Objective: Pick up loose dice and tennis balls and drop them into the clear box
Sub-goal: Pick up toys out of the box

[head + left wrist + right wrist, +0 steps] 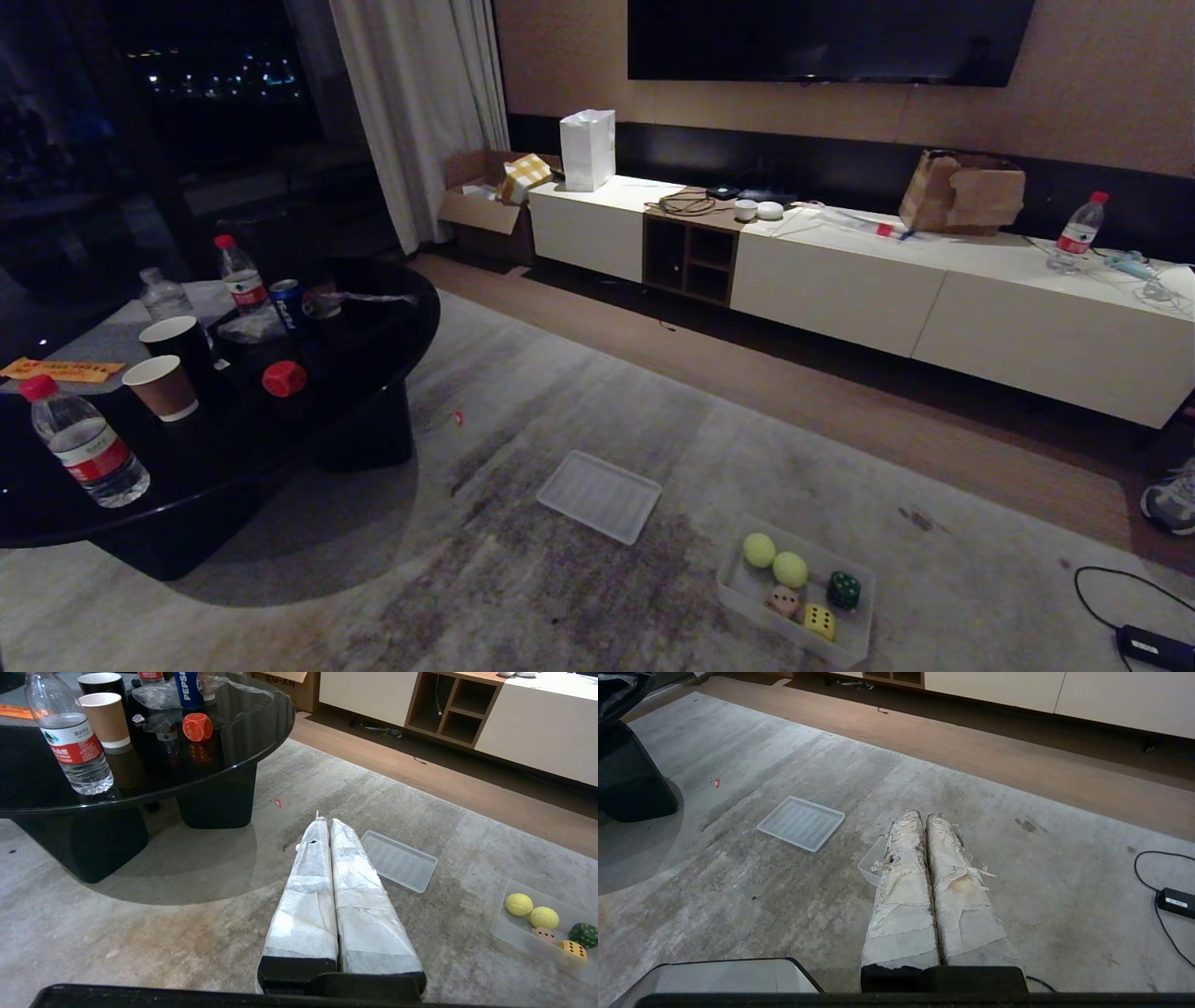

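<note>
— What is your head camera giving you that the wrists are not?

— Going left to right: the black table (392, 308) with a red die (284, 378) sitting on it among bottles and cups, then the ribbed lid (599, 496) lying flat on the rug (523, 401), then the clear box (747, 590) lying on the rug at the lower right. Inside it I am seeing two tennis balls (774, 559), a pinkish-tan die (784, 600), a yellow die (820, 621) and a dark green die (844, 590). Neither of my arms is showing there.

— And the wrist cameras?

— My left gripper (325, 822) is hanging above the rug with its wrapped fingers pressed together, holding nothing. That view is showing the red die's pale pips, but it is cutting off the box's far side. My right gripper (922, 814) is likewise closed and empty, and its fingers are hiding nearly all of the box; only one corner is peeking out beside them, so the contents are out of sight.
</note>
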Controlling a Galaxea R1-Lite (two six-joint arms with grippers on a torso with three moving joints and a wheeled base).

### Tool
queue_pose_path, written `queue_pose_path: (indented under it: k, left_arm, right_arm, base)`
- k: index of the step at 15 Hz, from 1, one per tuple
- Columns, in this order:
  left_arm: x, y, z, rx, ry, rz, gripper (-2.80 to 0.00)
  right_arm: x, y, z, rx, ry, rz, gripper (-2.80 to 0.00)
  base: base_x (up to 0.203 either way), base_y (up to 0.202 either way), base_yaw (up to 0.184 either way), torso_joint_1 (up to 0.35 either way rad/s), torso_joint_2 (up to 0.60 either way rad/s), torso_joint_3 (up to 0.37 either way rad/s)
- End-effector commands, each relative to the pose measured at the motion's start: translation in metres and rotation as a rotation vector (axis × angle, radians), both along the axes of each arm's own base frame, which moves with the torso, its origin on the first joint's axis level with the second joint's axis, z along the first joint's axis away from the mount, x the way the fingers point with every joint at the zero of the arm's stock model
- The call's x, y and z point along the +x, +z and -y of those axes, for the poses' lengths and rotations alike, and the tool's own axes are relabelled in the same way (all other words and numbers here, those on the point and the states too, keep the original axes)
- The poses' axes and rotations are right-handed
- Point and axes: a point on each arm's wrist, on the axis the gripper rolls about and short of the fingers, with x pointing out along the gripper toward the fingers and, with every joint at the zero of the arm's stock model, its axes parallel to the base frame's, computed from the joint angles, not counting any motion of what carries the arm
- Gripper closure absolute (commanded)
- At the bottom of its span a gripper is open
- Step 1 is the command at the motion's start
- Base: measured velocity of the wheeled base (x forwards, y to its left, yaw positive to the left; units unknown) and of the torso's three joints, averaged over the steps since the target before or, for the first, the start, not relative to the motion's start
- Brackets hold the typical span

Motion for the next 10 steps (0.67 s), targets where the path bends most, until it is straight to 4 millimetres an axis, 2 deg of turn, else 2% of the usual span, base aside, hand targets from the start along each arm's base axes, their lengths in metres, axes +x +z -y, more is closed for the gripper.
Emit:
queue_pose_path:
  k: [1,5,10]
  left_arm:
    - [0.0001,-0.0005,0.0000,0.002,0.000,-0.002,0.00]
    - [0.0001,-0.0005,0.0000,0.005,-0.002,-0.002,0.00]
    - [0.0001,-0.0005,0.0000,0.005,-0.002,-0.002,0.00]
  right_arm:
    - [0.0001,-0.0001,0.0000,-0.001,0.003,-0.003,0.00]
    - [0.0001,-0.0001,0.0000,-0.001,0.001,-0.003,0.00]
    - [0.0001,-0.0001,0.0000,0.000,-0.001,-0.003,0.00]
  base:
    - [0.000,0.000,0.000,0.000,0.00,0.000]
    - [0.000,0.000,0.000,0.000,0.00,0.000]
    - [0.001,-0.006,0.142,0.001,0.00,0.004]
